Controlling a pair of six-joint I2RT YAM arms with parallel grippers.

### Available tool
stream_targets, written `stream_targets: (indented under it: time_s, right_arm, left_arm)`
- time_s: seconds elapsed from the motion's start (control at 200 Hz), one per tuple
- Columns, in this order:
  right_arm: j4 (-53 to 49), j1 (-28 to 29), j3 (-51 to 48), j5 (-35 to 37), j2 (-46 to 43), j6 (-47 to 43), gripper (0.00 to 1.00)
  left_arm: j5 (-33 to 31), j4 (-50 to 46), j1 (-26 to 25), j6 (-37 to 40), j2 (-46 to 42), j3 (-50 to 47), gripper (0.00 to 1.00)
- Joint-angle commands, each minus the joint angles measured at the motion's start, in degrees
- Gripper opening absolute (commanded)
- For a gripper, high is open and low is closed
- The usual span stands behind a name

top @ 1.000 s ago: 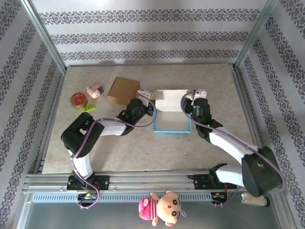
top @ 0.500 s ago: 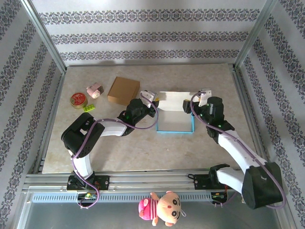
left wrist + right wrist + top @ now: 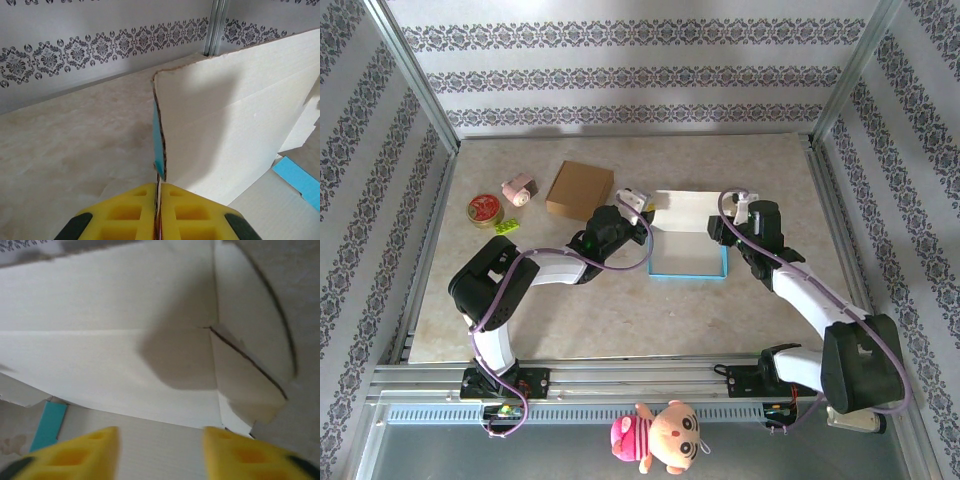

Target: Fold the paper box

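paper box between left pincer and right pincer, cardboard box behind-left, tin further left

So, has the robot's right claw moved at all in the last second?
Yes. In the top view the right gripper has shifted slightly rightward, away from the brown cardboard box and toward the table's right rail.

The paper box sits mid-table, a little right of centre, and is only partly folded. It is white inside and bright blue outside (the blue shows as a thin rim along the left, near and right edges). Its base lies flat. The large white panel at its far side is raised and creased across its width, with a curved-edged flap at its right end.
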Motion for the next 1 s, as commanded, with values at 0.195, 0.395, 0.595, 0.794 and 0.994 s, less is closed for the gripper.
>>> stream_targets:
  time_s: [0.195,0.395,0.595,0.794,0.994]
  right_arm:
    - [-0.20,-2.00,1.13,6.51,-6.69,-11.01,0.92]
    - [-6.44,-4.27,8.06,-7.58,-0.17,-27.62,0.91]
    - [-15.87,-5.06,17.75,-14.19,7.58,-41.56,0.84]
    - [-20.85,-4.96,27.33,-15.76,9.88,-59.38,0.86]
    - [-40.48,-2.16,40.59,-19.83,18.06,-84.07,0.84]
  left_arm:
    - [1.76,-13.31,-0.47,6.11,-4.45,6.21,0.46]
    - [4.03,-33.19,0.23,6.62,-10.64,11.82,0.60]
    - [9.42,-56.91,2.86,6.98,-16.52,19.49,0.64]
    - [10.06,-68.77,5.61,3.97,-24.07,19.99,0.73]
    - [8.95,-69.64,6.27,1.53,-30.02,15.41,0.86]
